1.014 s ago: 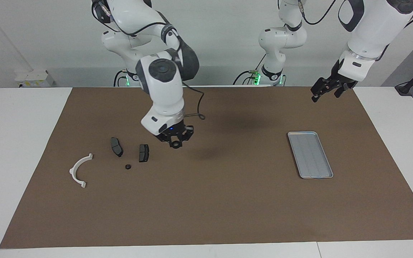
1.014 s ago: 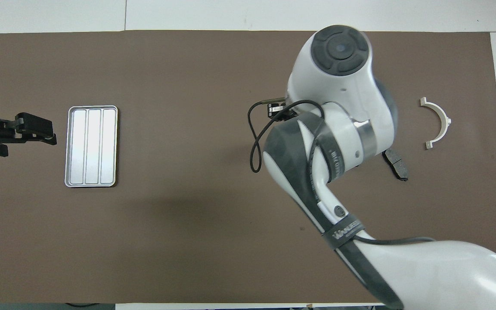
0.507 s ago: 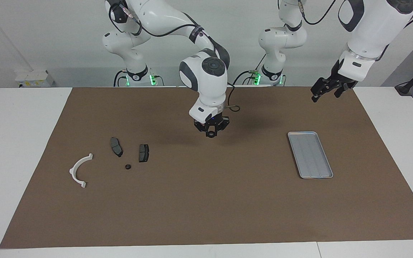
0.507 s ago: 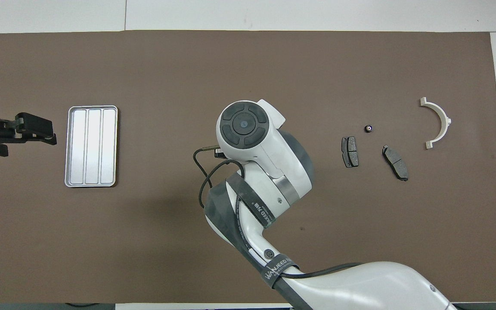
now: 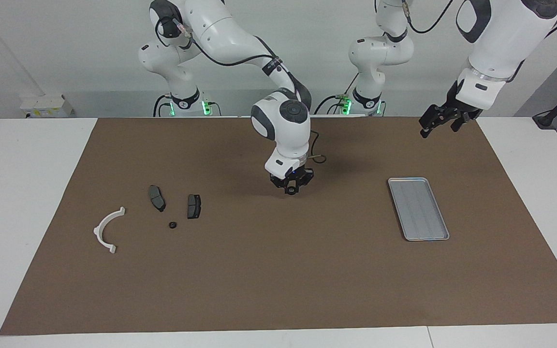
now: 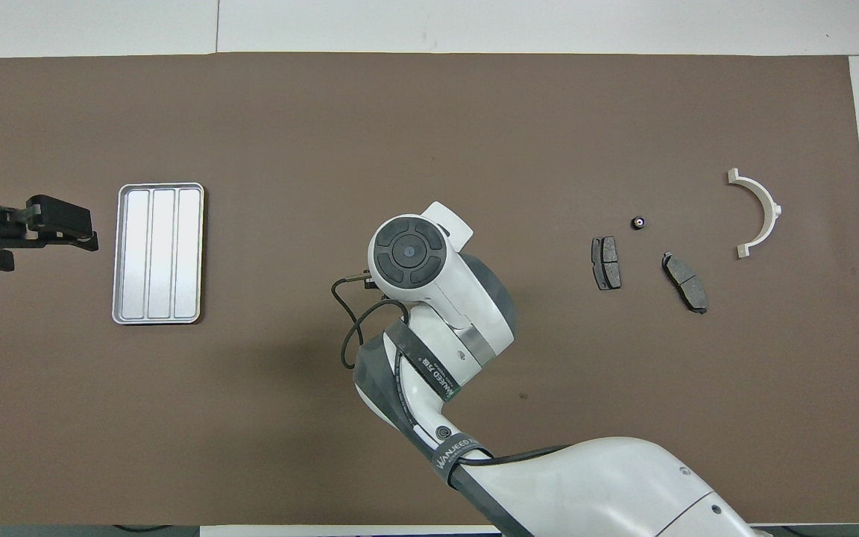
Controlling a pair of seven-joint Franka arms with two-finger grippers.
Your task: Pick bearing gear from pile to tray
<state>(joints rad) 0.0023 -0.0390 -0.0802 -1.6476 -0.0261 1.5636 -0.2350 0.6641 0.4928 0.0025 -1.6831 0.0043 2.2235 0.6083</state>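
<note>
A small dark ring-shaped bearing gear (image 5: 291, 189) is held between the fingertips of the right gripper (image 5: 291, 187), whose fingers are drawn in narrowly around it; the part is carried in the air over the bare middle of the brown mat (image 5: 278, 270), between the pile and the tray, with nothing but mat beneath it. In the overhead view the gripper and the held part are hidden under the right arm's own wrist. The tray (image 5: 405, 229) is seen lying flat on the mat toward the left arm's end of the table, its ribbed floor bare (image 6: 122, 253). The left gripper (image 5: 440, 123) is held up in the air near the mat's corner at the left arm's end, beside the tray and not over it, with its fingers spread wide and nothing between them; this arm is waiting. Toward the right arm's end of the table the rest of the pile is found on the mat: two dark brake-pad plates, one (image 5: 194, 206) closer to the mat's middle and the other (image 5: 156, 197) just beside it toward the bracket, a tiny black round piece (image 5: 172, 225) slightly farther from the robots than the two plates and lying apart from them, and a white half-ring bracket (image 5: 105, 230) closest to the mat's end. None of these parts is touched by either gripper.
</note>
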